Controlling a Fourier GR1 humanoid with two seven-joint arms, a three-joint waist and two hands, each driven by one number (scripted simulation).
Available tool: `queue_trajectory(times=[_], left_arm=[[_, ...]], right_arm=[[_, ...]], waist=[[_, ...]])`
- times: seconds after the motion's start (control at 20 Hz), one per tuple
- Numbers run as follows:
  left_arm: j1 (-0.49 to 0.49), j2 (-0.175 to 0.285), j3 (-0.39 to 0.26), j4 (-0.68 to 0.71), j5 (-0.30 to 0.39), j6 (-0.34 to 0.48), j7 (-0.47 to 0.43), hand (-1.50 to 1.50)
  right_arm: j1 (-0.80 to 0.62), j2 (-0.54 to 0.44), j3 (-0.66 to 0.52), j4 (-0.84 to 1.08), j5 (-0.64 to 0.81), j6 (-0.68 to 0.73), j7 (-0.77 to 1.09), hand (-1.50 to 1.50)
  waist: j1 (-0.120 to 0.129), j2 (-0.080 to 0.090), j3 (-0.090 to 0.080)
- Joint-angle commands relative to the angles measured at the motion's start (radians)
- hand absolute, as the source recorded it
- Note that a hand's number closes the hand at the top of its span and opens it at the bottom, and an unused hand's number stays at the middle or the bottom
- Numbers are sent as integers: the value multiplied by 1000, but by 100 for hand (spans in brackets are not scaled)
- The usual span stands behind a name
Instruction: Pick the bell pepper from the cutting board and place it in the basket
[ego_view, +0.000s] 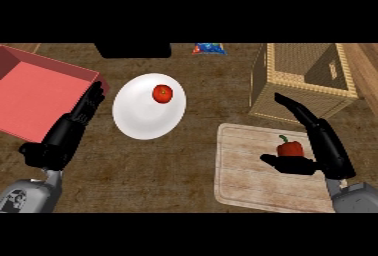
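**Head view**

1. Red bell pepper with a green stem (290, 148). It stands stem-up on the far part of a pale wooden cutting board (251, 180), which lies at the near right corner of the brown wooden table (170, 170).
2. Square woven wicker basket (310, 86), open at the top. It sits at the table's far right, just beyond the board.
3. Right hand (325, 146), black, just to the right of the pepper.
   - The fingers (295, 107) are straight and point towards the basket.
   - The thumb (283, 164) is spread wide and lies by the pepper's near side.
   - The hand holds nothing. Whether the thumb touches the pepper cannot be told.
4. Left hand (66, 132), resting by the table's left edge. Its fingers are straight and it holds nothing.
5. White oval plate (144, 125), left of centre, carrying a small red tomato (162, 93).
6. Shallow red box (37, 100), at the far left corner.

**Handling note (a judgement)**

- The pepper is probably light and hollow.
- Its skin looks stiff and glossy, so it may slip.
- It should stand a moderate squeeze.
- The stem is a poor place to hold.
- The best hold is round the widest part of the body, with the thumb on one side and the fingers opposite.
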Motion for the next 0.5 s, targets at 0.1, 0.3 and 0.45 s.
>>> queue_trajectory(times=[0.1, 0.3, 0.45], left_arm=[[-7, 5, 6, -10, -5, -1, 19, 0], [-12, 13, 25, 22, 18, -29, 9, 0], [-6, -13, 3, 10, -20, 5, 3, 0]], right_arm=[[-66, -248, -48, -128, 186, 80, 356, -150], [-104, -414, -22, -233, 131, 371, 517, -150], [-123, -472, -35, -306, -11, 560, 625, -150]], waist=[[-13, -4, -3], [-21, -2, -6], [-6, 2, -2]])
